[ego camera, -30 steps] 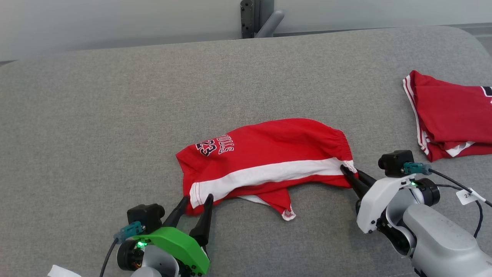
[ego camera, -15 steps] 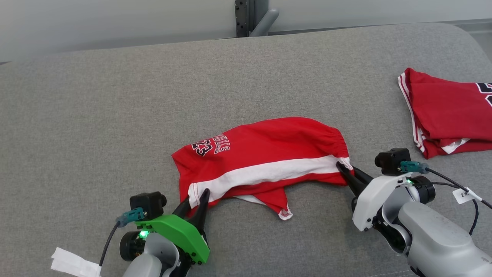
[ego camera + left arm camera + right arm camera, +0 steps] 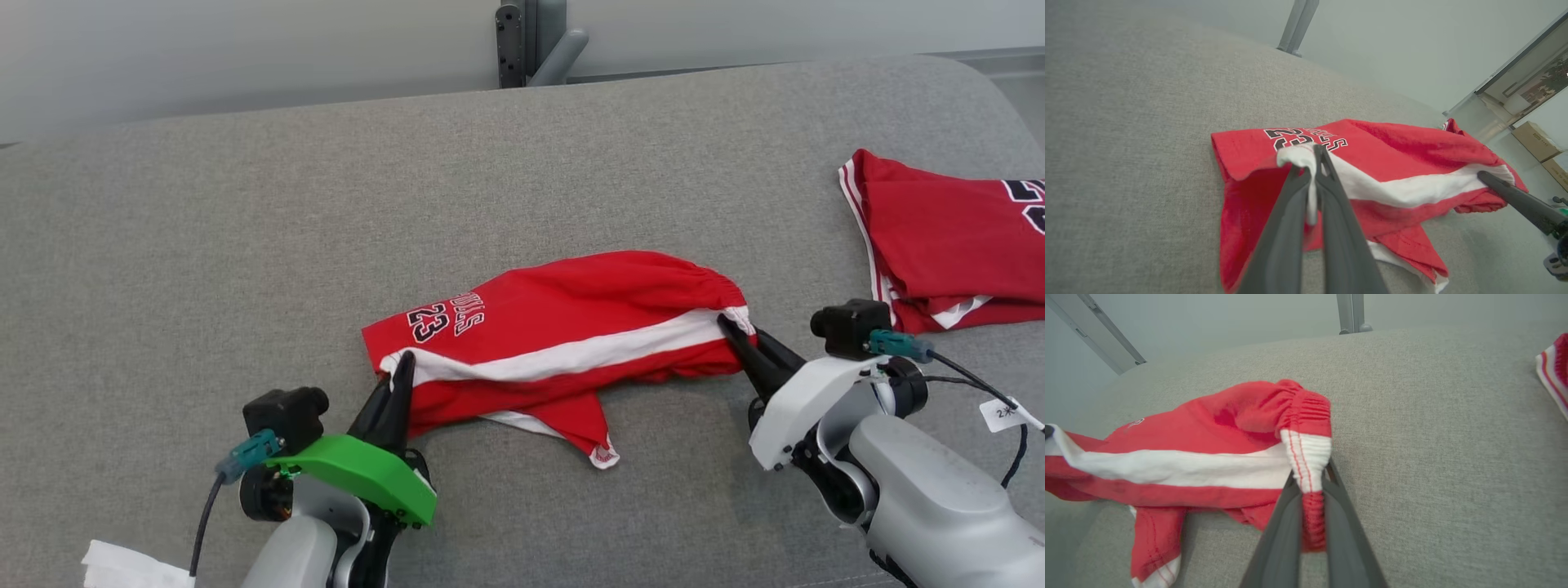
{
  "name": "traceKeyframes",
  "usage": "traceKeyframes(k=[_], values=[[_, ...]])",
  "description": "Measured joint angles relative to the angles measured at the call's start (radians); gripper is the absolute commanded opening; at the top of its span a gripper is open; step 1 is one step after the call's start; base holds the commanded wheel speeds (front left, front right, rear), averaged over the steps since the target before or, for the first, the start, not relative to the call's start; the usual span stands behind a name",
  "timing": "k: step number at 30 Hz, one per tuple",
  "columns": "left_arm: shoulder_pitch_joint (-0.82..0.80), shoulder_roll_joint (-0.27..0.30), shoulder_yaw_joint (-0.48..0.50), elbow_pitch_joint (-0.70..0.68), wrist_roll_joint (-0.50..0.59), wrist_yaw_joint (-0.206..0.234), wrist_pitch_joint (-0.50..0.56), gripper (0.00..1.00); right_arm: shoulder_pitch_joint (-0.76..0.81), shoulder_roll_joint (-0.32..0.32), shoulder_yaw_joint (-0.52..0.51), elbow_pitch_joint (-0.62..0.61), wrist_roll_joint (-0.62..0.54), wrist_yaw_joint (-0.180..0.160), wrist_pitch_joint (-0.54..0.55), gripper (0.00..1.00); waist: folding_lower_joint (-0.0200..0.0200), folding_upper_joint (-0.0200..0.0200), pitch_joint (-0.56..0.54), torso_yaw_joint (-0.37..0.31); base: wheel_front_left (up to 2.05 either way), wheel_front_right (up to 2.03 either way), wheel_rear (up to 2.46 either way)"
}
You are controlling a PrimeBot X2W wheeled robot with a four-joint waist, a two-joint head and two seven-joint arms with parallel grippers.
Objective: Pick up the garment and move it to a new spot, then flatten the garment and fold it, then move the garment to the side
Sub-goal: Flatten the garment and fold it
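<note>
The garment (image 3: pixel 563 335) is a pair of red shorts with a white side stripe and black "23" lettering, lying crumpled across the middle of the grey padded surface (image 3: pixel 245 245). My left gripper (image 3: pixel 400 367) is shut on the hem corner at the shorts' left end, where the white stripe ends (image 3: pixel 1306 157). My right gripper (image 3: pixel 729 327) is shut on the elastic waistband at the right end (image 3: pixel 1310 469). Both pinched ends are raised a little off the surface. The garment (image 3: pixel 1392 163) sags between them, and a loose leg flap (image 3: pixel 592 429) trails toward me.
A second red garment (image 3: pixel 955 237) with white trim lies at the far right of the surface. A grey post (image 3: pixel 531 41) stands behind the back edge. White paper (image 3: pixel 131 567) sits at the lower left corner. Bare grey surface stretches to the left and behind the shorts.
My left gripper closed from open onto the hem corner and raised it slightly. The right gripper kept its hold on the waistband and lifted a little. The head camera shifted slightly.
</note>
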Motion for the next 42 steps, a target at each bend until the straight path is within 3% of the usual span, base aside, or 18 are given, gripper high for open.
traceKeyframes(k=[6,16,23,30,36,42], values=[[-0.002,0.012,0.016,-0.102,0.002,-0.002,-0.058,0.0,0.007,-0.02,-0.053,-0.119,0.015,0.0,-0.021,0.0,0.0,0.0,-0.027,0.0,0.0,0.0,0.0],[0.04,0.035,0.043,-0.378,-0.009,0.017,-0.072,0.0,0.11,-0.1,-0.187,-0.454,0.034,0.0,-0.012,0.0,0.0,0.0,-0.096,-0.013,0.0,0.0,0.0],[0.077,0.067,0.072,-0.609,-0.023,0.043,-0.041,0.0,0.232,-0.145,-0.365,-0.717,0.031,0.0,0.077,0.0,-0.0001,0.0,-0.139,-0.034,0.0,0.0,0.0],[0.039,0.108,0.082,-0.753,-0.044,0.058,0.044,0.0,0.324,-0.099,-0.549,-0.931,-0.009,0.0,0.238,0.0,0.0,0.0,-0.144,-0.055,0.0,0.0,0.0],[-0.089,0.123,0.087,-0.699,-0.071,0.047,0.106,0.0,0.28,-0.007,-0.578,-0.944,-0.056,0.0,0.378,0.0,0.0,0.0,-0.097,-0.058,0.0,0.0,0.0],[-0.38,0.151,0.094,-0.503,-0.069,0.013,0.143,0.0,0.0,0.088,-0.53,-0.772,-0.11,-0.001,0.442,0.0,0.0,0.0,-0.013,-0.057,0.0,0.0,0.0]])
